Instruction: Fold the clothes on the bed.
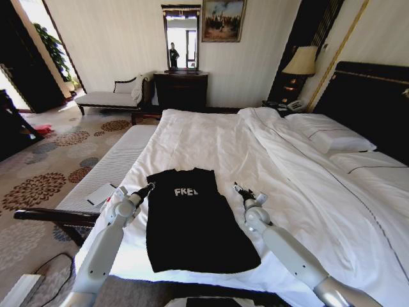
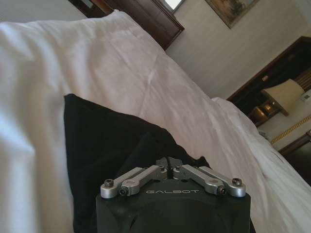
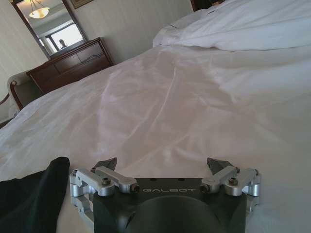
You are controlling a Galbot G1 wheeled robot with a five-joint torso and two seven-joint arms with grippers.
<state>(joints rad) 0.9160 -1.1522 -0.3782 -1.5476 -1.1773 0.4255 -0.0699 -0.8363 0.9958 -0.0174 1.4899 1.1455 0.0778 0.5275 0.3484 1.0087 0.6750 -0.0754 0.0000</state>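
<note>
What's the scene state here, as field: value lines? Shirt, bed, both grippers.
shirt: black T-shirt flat on the bed, white lettering up, sleeves folded in
bed: white sheet, duvet bunched toward the robot's right
left gripper: at the shirt's left upper corner, shut on the fabric
right gripper: over the sheet just right of the shirt, fingers open, holding nothing
bench: along the bed's left side
</note>
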